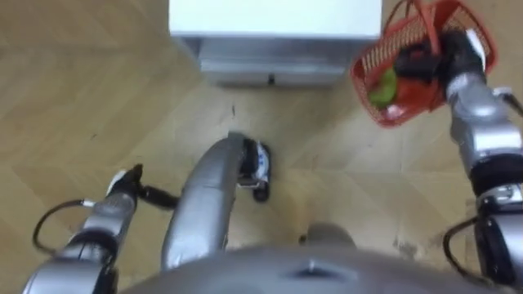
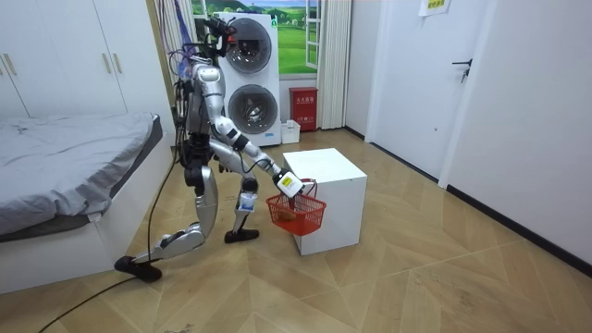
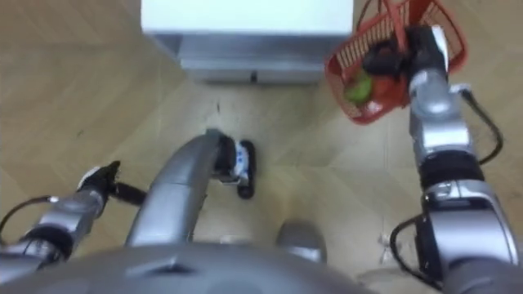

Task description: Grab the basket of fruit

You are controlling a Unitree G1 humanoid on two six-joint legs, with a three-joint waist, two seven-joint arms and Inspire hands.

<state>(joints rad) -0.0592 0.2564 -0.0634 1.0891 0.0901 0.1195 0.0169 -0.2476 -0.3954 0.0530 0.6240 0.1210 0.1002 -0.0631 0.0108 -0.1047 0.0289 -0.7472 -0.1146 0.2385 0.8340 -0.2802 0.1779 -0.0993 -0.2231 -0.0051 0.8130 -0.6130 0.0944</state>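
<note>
Room view had the fruit basket (image 2: pixel 298 215) hanging just beside the white cube's (image 2: pixel 328 176) near corner. How was it held, and how'd it handle?

Reply: My right hand (image 1: pixel 456 51) had its fingers curled round the handle, which I'd call the right spot. Light, stiff plastic mesh, I reckoned, but it could swing and spill. Count: one basket, one cube, one green fruit (image 1: pixel 382 85), at least one red fruit (image 3: pixel 382 86). Left hand (image 1: pixel 122 184) hung well back from the cube; its fingers were open.

red mesh fruit basket (image 1: pixel 377 55) with hoop handle, tilted, hanging clear of the floor (image 2: pixel 416 277) beside the white box (image 2: pixel 326 176) corner. green fruit (image 1: pixel 382 86) inside, probably a red one too.
</note>
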